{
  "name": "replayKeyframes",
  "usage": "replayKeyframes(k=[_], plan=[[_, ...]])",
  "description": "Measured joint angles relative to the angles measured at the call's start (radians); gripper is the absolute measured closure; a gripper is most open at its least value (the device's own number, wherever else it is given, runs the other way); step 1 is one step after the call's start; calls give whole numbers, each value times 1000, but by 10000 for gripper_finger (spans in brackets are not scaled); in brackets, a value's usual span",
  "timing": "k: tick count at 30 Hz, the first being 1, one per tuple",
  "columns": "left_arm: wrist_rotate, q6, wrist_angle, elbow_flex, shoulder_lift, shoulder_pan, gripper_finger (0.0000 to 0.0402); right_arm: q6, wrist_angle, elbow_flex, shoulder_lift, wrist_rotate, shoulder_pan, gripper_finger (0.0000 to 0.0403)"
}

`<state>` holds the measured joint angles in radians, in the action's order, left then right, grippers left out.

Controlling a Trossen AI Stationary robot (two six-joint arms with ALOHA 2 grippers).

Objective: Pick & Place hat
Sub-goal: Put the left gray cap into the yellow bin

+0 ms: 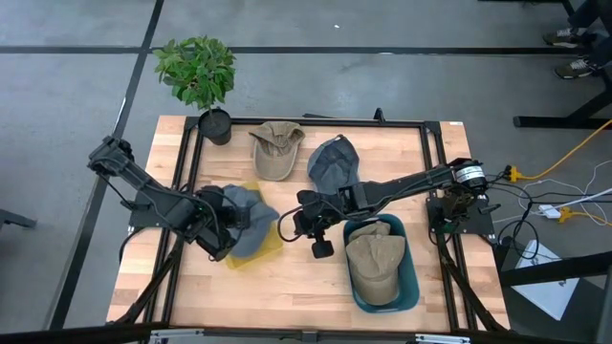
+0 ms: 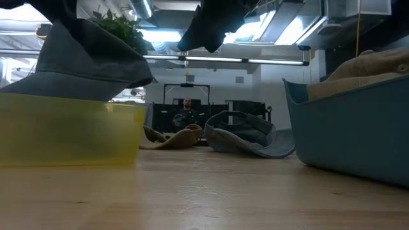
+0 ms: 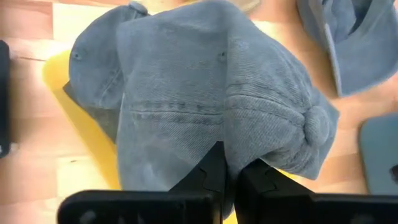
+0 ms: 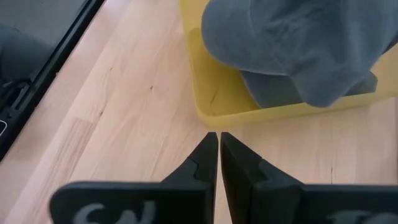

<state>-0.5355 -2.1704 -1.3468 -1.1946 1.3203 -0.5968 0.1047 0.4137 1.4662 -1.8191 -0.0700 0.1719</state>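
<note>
Left of centre in the overhead frame: left gripper (image 1: 222,229) high over the yellow tray (image 1: 269,250), fingers (image 3: 214,171) pinched shut on a fold of the grey-blue hat (image 1: 251,218), at the crown's edge near the top button. Hat draped over the tray, crown slumped and creased, brim poking past the tray's rim; in the table-level frame, upper left, hanging limp above the tray's yellow wall. Likely light, soft washed cotton, no stiffness in the crown, so apt to sag, fold and swing when lifted; only the brim likely to hold shape. Best taken by a pinch of bunched fabric or by the brim's edge, since a thin fold could slip out of narrow fingers. Centre of the overhead frame: right gripper (image 1: 308,225) just beside the tray, above bare desk (image 1: 287,296), fingers closed and holding nothing. Above centre: a tan hat (image 1: 274,145) and a second blue hat (image 1: 334,161) lying loose on the desk, well apart from the tray. Lower right: blue bin (image 1: 413,287) with another tan hat (image 1: 375,263) inside. Upper left: a potted plant (image 1: 198,76) at the desk's corner.
</note>
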Motion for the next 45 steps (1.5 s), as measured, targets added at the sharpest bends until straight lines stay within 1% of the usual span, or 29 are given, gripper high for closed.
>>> replayKeyframes(k=[4,9,12,15,17,19,23,27,30,33,36,38,42,45], plan=[[7,81,-2,0,-23,-1,362,-3,8,0,0,0,0,382],[-7,146,-12,0,-77,-1,307,-12,16,0,0,0,0,382],[18,201,-12,0,-120,-1,272,-11,19,0,0,0,0,382],[34,285,-8,0,-164,-1,247,-2,4,0,0,0,0,382],[34,397,10,0,-189,-7,237,-1,-29,0,0,13,0,382],[33,526,30,0,-207,-12,232,-15,-71,0,0,61,2,382],[32,791,49,0,-220,-12,233,-80,-103,0,15,178,18,382],[39,1072,49,0,-220,-12,237,-144,-103,38,28,253,50,382],[37,1253,49,0,-219,-12,236,-128,-144,69,29,262,66,382],[36,1413,49,0,-219,-12,236,-95,-230,72,29,251,70,378],[36,1538,49,0,-219,-12,239,-89,-291,72,29,252,60,357],[38,1611,49,0,-218,-12,241,-135,-321,72,29,250,46,332],[38,1722,43,0,-218,-12,245,-250,-369,72,13,252,15,259],[38,1766,41,0,-218,-12,245,-337,-432,73,-31,232,-7,204]])
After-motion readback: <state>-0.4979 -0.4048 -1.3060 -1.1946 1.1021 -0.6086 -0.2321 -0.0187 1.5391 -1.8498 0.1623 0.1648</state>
